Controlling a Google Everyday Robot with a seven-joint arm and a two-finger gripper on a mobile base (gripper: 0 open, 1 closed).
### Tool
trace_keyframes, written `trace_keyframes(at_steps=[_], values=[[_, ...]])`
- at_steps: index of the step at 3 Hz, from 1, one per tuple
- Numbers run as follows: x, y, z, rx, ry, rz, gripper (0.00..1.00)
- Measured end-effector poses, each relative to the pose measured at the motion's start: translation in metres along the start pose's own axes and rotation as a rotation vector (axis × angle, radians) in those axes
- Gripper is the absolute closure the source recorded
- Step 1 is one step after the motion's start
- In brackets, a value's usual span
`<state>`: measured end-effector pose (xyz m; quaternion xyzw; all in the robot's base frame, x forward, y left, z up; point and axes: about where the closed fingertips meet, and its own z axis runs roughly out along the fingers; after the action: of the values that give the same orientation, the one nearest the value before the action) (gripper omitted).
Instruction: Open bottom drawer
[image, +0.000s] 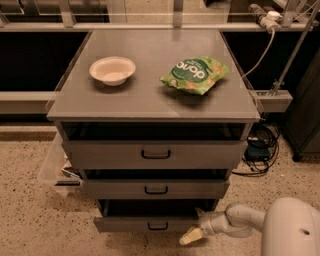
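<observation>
The bottom drawer (130, 223) is the narrow grey front at the base of the cabinet, with a small black bar handle (158, 226) at its centre. It stands pulled out a little, with a dark gap above it. My gripper (191, 235) is low at the drawer's right end, just right of the handle and near the floor. The white arm (240, 222) reaches in from the lower right.
The mid drawer (156, 189) and top drawer (155, 154) sit above. On the cabinet top (150, 100) are a white bowl (112, 70) and a green chip bag (195, 74). Cables (260, 150) lie on the floor to the right, and clutter (65, 170) to the left.
</observation>
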<state>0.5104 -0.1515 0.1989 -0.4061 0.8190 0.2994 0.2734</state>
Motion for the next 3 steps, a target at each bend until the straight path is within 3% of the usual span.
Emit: trace_keyframes(at_steps=[3], values=[[0.0051,0.0126,0.0026,-0.069,0.054,0.026,0.00]])
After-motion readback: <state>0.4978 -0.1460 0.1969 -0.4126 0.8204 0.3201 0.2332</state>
